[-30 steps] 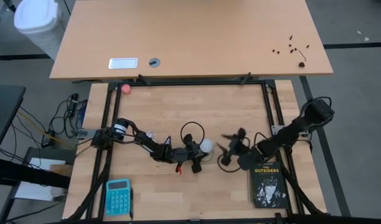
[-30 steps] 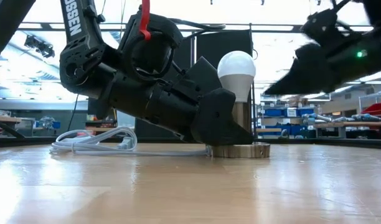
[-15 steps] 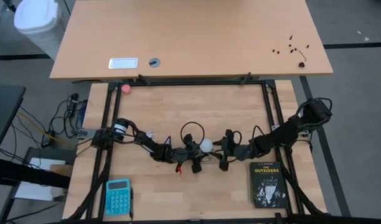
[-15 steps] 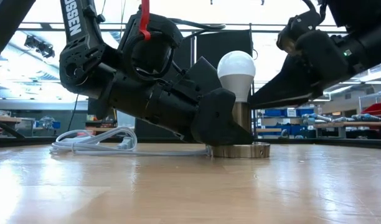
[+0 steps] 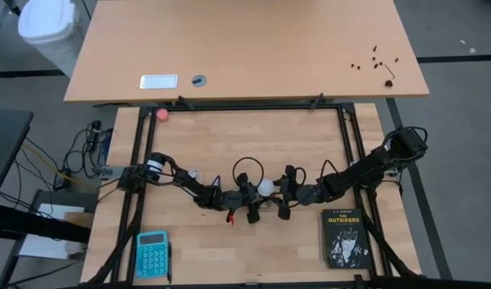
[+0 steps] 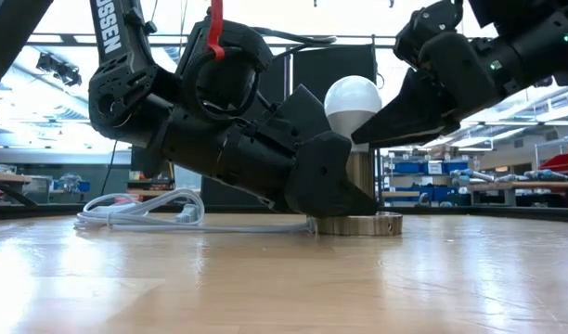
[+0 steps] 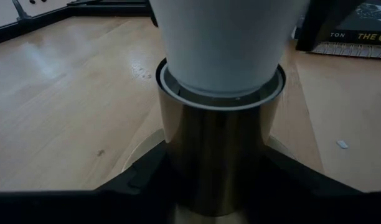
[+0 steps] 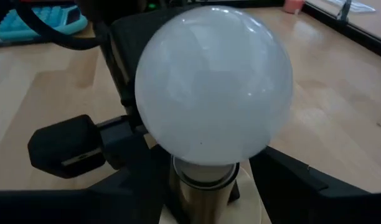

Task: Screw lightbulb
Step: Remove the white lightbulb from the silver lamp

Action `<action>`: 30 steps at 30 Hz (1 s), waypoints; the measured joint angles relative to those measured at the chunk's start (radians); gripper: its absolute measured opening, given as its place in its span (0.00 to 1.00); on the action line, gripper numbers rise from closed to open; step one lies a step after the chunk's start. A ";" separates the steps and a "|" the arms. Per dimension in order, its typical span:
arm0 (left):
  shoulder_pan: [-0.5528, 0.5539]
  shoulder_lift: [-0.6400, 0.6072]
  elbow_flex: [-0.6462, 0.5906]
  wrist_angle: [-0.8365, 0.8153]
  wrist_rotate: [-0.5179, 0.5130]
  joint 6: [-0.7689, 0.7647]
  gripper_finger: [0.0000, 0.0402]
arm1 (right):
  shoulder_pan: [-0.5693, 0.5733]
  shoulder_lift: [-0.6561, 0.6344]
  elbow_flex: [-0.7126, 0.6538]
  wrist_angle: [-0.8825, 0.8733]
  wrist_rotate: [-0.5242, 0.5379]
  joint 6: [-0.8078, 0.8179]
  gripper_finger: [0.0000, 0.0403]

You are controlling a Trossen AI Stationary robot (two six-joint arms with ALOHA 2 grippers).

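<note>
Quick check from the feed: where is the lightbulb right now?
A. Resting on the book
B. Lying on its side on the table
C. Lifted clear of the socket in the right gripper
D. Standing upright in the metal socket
D: in the low view the lightbulb stands upright with its base in the metal socket, which the left gripper holds low down.

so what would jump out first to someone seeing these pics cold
The white lightbulb standing upright in a brass socket near the middle of the table, with both dark arms converging on it. The left claw is clamped around the socket's stem, while the right claw sits right at the globe. After that, the teal calculator and a black book at the table's near edge.
</note>
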State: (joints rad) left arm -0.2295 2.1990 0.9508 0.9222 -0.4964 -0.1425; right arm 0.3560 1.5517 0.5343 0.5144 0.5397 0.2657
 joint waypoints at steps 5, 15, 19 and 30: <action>0.000 0.000 0.000 0.000 0.000 0.000 0.49 | -0.010 0.009 0.001 0.000 -0.002 0.004 0.57; 0.003 0.000 0.000 -0.002 -0.008 -0.003 0.49 | 0.034 -0.057 0.004 -0.272 0.219 0.140 0.57; 0.000 0.000 0.000 -0.005 -0.003 0.000 0.49 | 0.081 -0.154 0.001 -0.577 0.410 0.393 0.57; 0.000 0.000 0.000 -0.001 0.000 0.000 0.49 | 0.085 -0.083 0.001 -0.235 0.104 0.119 0.57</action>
State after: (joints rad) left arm -0.2295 2.1990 0.9508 0.9211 -0.4961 -0.1421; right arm 0.4414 1.4690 0.5354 0.2791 0.6433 0.3852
